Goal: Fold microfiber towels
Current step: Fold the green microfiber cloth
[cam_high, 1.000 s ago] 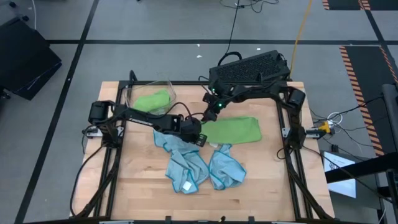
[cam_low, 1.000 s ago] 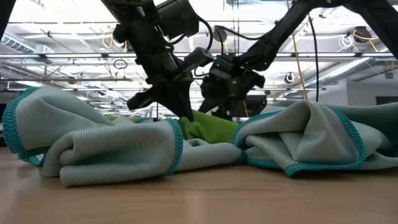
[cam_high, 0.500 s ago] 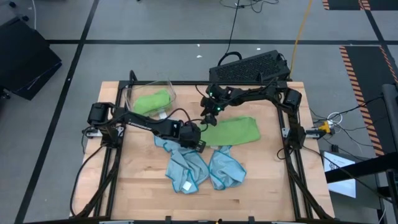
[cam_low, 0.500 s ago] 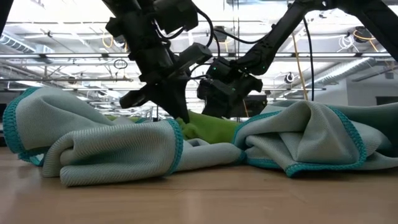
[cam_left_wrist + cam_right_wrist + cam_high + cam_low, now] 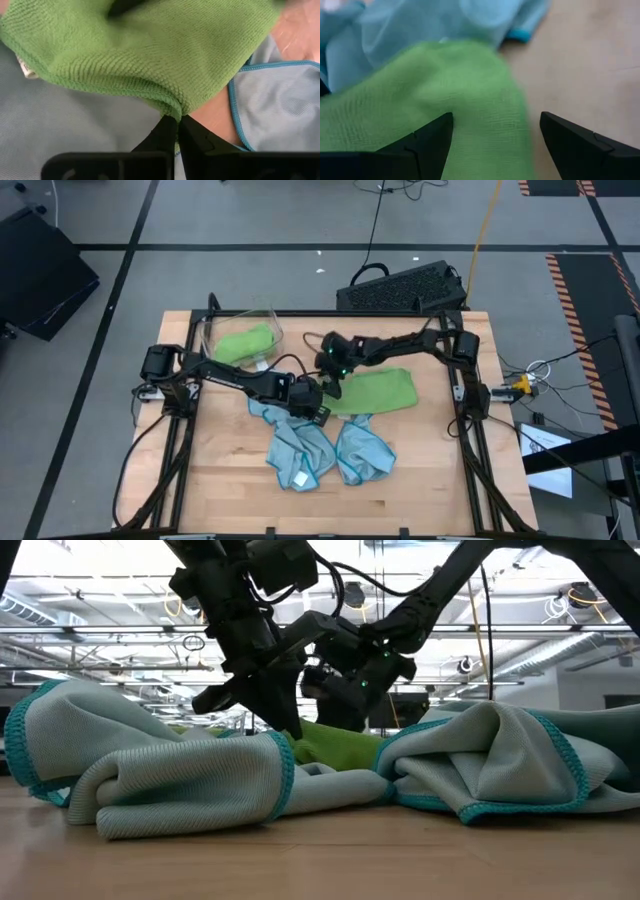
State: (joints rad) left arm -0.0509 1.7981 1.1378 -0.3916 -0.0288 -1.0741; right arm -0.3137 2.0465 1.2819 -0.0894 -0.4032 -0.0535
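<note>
**Green towel held at one corner, second corner not yet taken**

The step in hand looks like the fold of the lime green towel, which lies flat in the middle of the table. The left tool is pressed together and pinches the hem of this towel at its near-left corner. The right tool hangs over the far-left corner with its fingers spread and holds nothing. Two light blue towels lie crumpled just in front, and another green towel sits in the clear bin. I think the next move asks the right tool to come down and close on its corner, so both can carry the edge across.
</note>
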